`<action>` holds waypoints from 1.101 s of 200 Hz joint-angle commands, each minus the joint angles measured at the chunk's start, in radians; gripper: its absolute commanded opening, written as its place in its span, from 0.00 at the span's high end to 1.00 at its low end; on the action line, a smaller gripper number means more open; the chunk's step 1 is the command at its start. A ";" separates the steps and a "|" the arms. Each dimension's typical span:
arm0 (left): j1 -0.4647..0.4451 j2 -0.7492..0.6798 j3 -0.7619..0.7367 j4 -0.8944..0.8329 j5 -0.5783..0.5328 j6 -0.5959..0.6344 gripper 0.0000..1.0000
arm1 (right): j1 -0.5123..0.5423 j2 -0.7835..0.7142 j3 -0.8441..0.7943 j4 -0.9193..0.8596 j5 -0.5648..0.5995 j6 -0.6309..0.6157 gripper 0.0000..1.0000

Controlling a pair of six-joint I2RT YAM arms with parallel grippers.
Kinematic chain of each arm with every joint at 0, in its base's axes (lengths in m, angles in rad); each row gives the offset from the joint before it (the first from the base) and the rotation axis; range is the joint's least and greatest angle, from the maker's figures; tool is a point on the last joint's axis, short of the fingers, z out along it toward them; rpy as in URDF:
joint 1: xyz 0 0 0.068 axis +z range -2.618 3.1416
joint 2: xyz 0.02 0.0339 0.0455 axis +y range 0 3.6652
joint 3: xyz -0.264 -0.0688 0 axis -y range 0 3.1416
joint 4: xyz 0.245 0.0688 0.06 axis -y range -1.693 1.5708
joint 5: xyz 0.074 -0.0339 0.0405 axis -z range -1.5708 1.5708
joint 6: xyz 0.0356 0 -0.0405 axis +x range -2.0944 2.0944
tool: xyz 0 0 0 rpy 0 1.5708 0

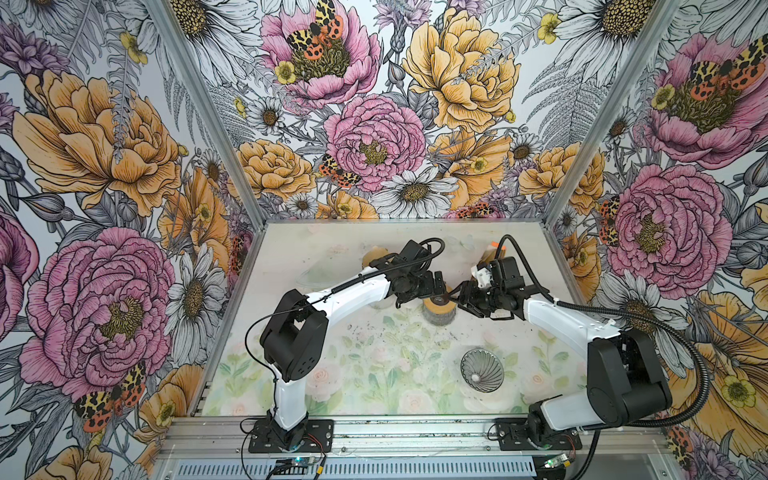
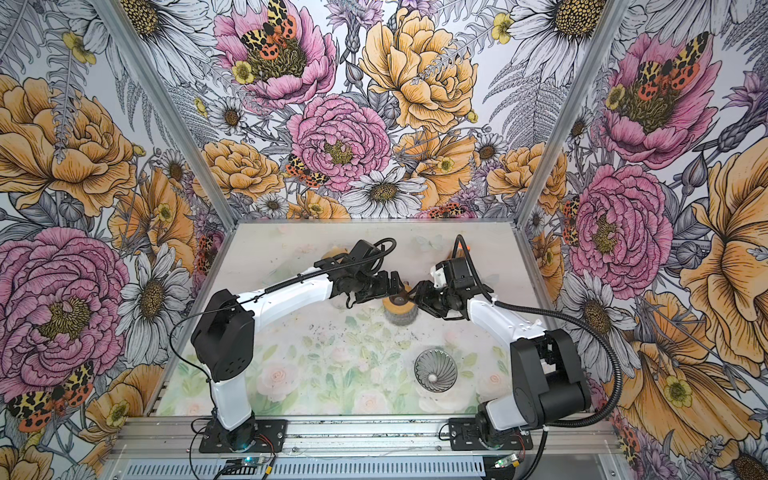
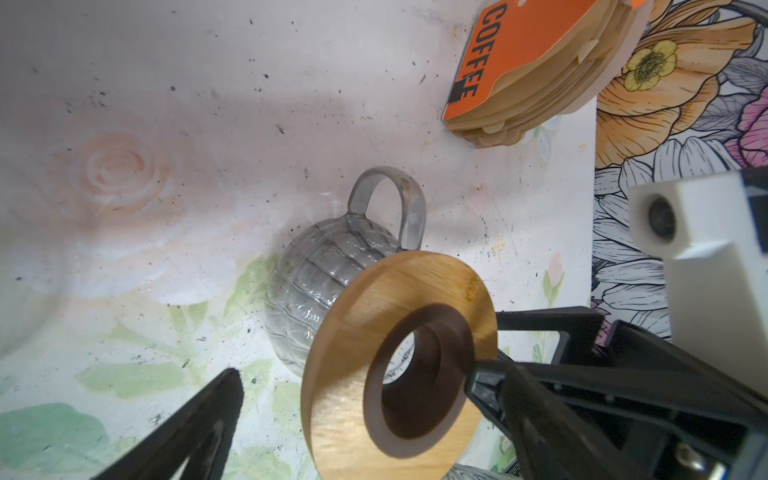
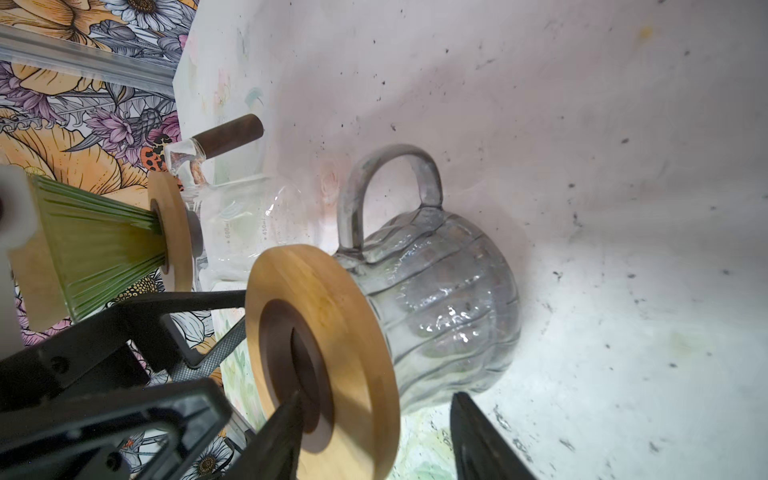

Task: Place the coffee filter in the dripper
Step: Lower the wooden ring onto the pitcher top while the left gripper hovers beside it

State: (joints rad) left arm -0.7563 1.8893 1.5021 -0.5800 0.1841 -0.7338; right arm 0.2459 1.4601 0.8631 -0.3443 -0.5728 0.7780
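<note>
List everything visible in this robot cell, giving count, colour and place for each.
Ribbed glass carafe with wooden ring: one, smoky grey, mid-table between the arms.
Ribbed glass cone dripper: one, grey, front right.
Green ribbed dripper: one, on a clear glass carafe, back, behind left arm.
Paper filter pack: one, tan with orange label, back, behind right arm.
Left gripper: one, black, jaws open.
Right gripper: one, black, jaws apart astride the wooden ring.

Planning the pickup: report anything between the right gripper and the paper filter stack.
Nothing visible: bare table lies between the right gripper, at the wooden ring of the upright ribbed glass carafe, and the orange-labelled brown paper filter stack.
</note>
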 commanded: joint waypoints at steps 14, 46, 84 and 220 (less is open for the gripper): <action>-0.008 -0.002 0.046 0.004 0.033 0.011 0.01 | 0.009 0.016 0.022 0.060 -0.018 0.022 0.43; -0.010 0.001 0.045 0.003 0.039 0.011 0.01 | 0.010 0.017 0.018 0.075 -0.024 0.029 0.47; -0.018 0.008 0.055 0.005 0.055 0.013 0.01 | 0.011 0.016 0.016 0.079 -0.025 0.034 0.52; -0.005 -0.047 0.009 0.003 0.016 0.011 0.01 | 0.009 0.000 -0.037 0.125 0.009 0.084 0.52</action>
State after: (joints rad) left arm -0.7738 1.8927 1.5421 -0.5800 0.2211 -0.7334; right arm 0.2504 1.4685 0.8440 -0.2455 -0.5961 0.8452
